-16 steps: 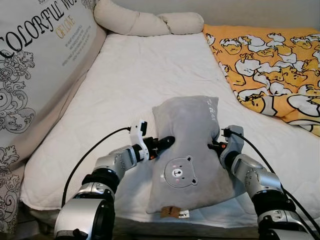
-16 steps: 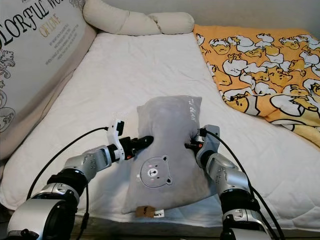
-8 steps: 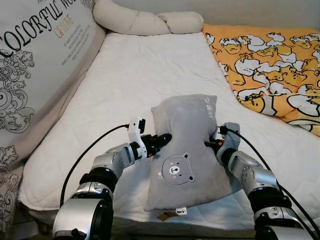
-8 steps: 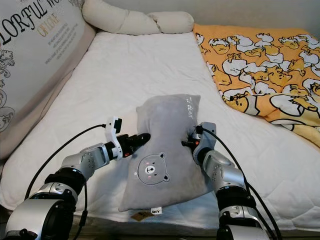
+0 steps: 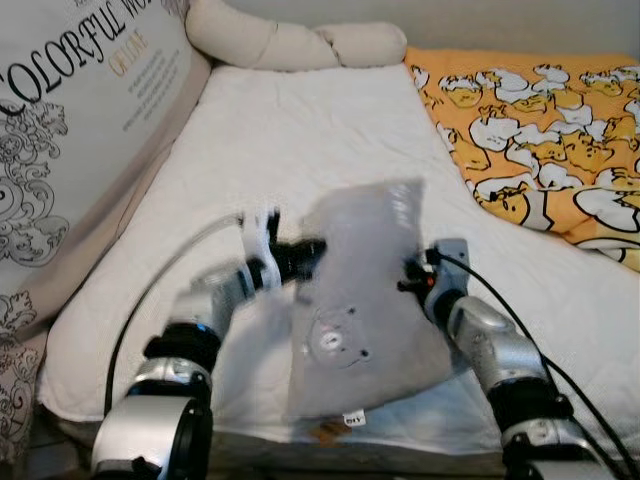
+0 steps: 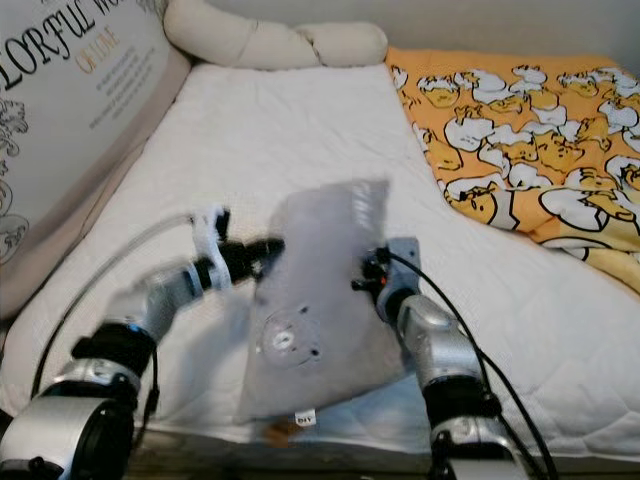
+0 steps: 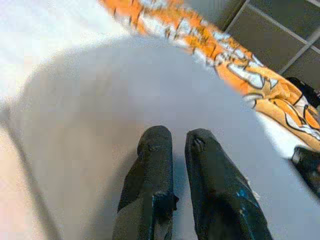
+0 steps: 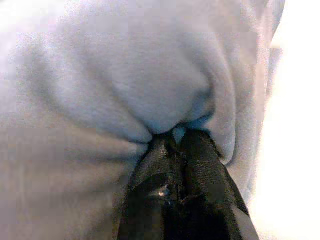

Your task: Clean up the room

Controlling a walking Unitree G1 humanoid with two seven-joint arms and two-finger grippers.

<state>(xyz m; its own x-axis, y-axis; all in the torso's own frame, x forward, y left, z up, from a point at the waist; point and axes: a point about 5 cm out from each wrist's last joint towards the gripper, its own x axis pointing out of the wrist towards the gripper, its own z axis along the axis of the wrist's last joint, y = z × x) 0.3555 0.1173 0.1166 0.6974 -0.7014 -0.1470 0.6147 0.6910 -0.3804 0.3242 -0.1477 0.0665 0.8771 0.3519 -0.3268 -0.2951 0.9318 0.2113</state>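
A grey pillow [image 5: 365,290] with a bear face lies tilted on the near part of the white mattress [image 5: 300,130], held by my right gripper. My left gripper [image 5: 312,255] is motion-blurred and has let go of the pillow's left side; in the left wrist view its fingertips [image 7: 156,137] lie close together in front of the grey fabric [image 7: 100,100]. My right gripper [image 5: 410,283] sits at the pillow's right edge. The right wrist view shows that gripper [image 8: 180,137] shut, with the grey fabric [image 8: 125,75] puckered at its tips.
An orange duck-print blanket [image 5: 540,140] covers the bed's right side. A beige bolster [image 5: 290,40] lies along the head end. A large printed cushion [image 5: 70,140] leans at the left. The mattress's front edge runs just below the pillow.
Both arms have moved the pillow a little farther over the bed. The left arm is now blurred by motion, and the pillow tilts more to the left.
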